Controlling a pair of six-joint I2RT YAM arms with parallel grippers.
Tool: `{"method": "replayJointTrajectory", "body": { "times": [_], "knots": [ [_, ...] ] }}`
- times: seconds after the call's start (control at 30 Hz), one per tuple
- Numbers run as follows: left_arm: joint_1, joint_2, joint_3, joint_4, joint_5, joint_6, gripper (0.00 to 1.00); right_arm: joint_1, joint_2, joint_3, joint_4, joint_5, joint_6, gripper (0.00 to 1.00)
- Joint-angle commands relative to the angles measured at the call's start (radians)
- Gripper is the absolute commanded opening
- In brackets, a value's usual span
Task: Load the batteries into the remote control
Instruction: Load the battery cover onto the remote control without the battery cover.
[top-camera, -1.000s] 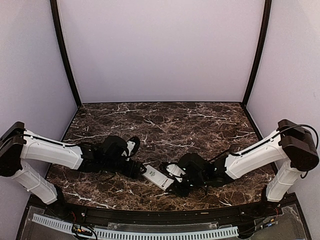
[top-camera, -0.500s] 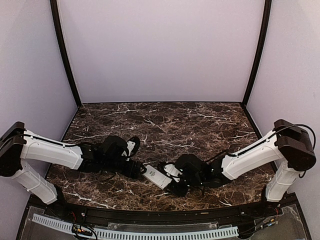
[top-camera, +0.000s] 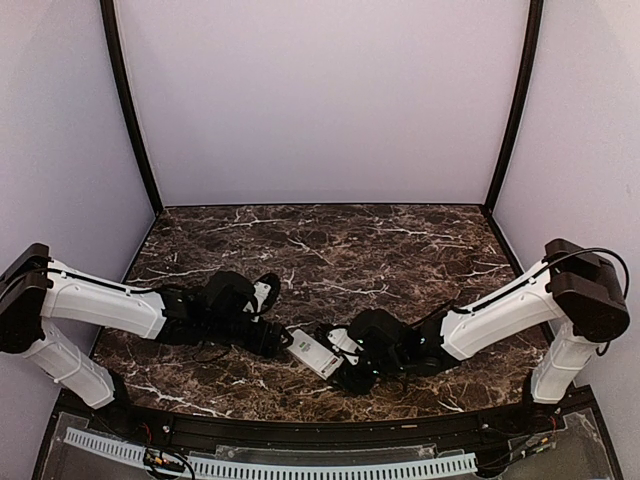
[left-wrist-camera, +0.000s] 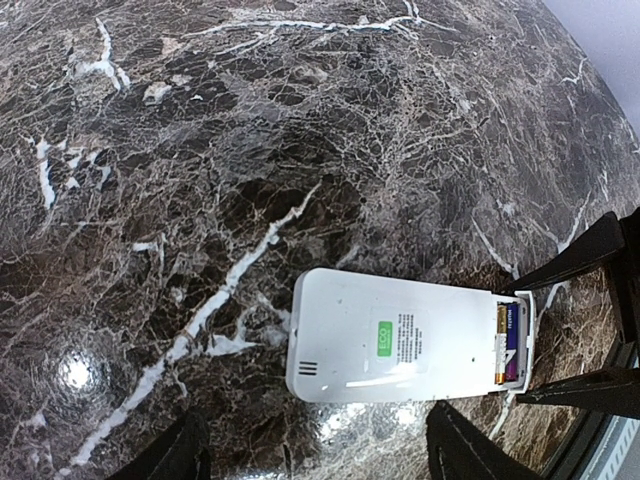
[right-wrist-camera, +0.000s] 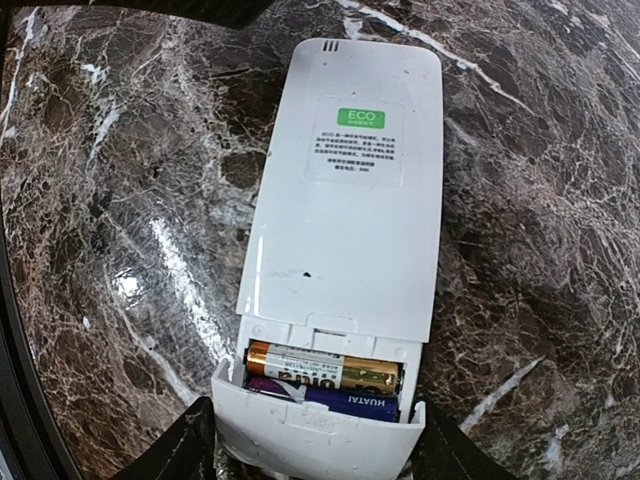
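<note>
The right jaws stand well apart and straddle the battery end of the remote control (right-wrist-camera: 345, 230). In the right wrist view their black fingers (right-wrist-camera: 190, 450) sit at the lower left and lower right, each right against a corner of the white casing. I cannot tell whether they press it or only flank it. The left jaws are wide open and hold nothing. In the left wrist view their tips show along the bottom edge, one just at the remote's long side and the other well clear of it over bare stone.

The remote lies flat, back face up, low in the centre of the top view, between the two sets of jaws and near the lower edge of the bench (top-camera: 400, 250). Above it in that frame, bare stone runs all the way to the back wall (top-camera: 320, 100). To its left and right the arms (top-camera: 100, 300) reach in low over the surface.

The remote is a smooth white plastic slab with rounded corners and a green sticker (right-wrist-camera: 361, 117) above fine print. Its compartment stands uncovered at the lower end of the right wrist frame. The batteries (right-wrist-camera: 330, 372) lie in it side by side, crosswise to the remote, one gold and one purple-blue. The bench is glossy dark brown marble with white veins and glints of light. The wall is pale lilac and matte.
</note>
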Motion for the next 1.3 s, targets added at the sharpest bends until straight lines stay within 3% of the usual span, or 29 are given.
{"method": "replayJointTrajectory", "body": {
  "times": [0.0,0.33,0.7,0.83,0.9,1.0,1.03,1.1,1.17,1.27],
  "knots": [
    [0.005,0.002,-0.015,-0.004,0.008,0.014,0.73,0.012,0.018,0.011,-0.028,0.011,0.031,0.63],
    [0.005,-0.001,-0.021,0.000,0.004,0.015,0.73,0.018,0.015,0.037,-0.045,0.005,0.022,0.63],
    [0.005,0.004,-0.023,0.007,0.009,0.015,0.74,0.019,-0.119,0.055,-0.059,-0.003,-0.009,0.83],
    [0.007,0.013,-0.016,0.001,0.008,0.015,0.74,0.007,-0.193,0.053,-0.051,0.006,0.020,0.84],
    [0.006,0.018,-0.012,-0.001,0.003,0.013,0.74,-0.004,-0.238,0.045,-0.047,0.048,0.089,0.77],
    [0.006,0.022,-0.010,-0.016,-0.015,0.003,0.73,-0.041,-0.276,0.054,-0.125,0.113,0.283,0.57],
    [0.009,0.027,-0.009,-0.019,-0.026,0.000,0.72,-0.057,-0.276,0.067,-0.185,0.111,0.371,0.48],
    [0.014,0.040,-0.005,-0.032,-0.034,-0.013,0.70,-0.075,-0.251,0.098,-0.280,0.079,0.509,0.21],
    [0.016,0.059,0.003,-0.042,-0.033,-0.019,0.69,-0.065,-0.208,0.123,-0.338,0.020,0.585,0.12],
    [0.018,0.084,0.009,-0.041,-0.026,-0.026,0.66,-0.017,-0.151,0.135,-0.359,-0.001,0.671,0.10]
  ]
}}
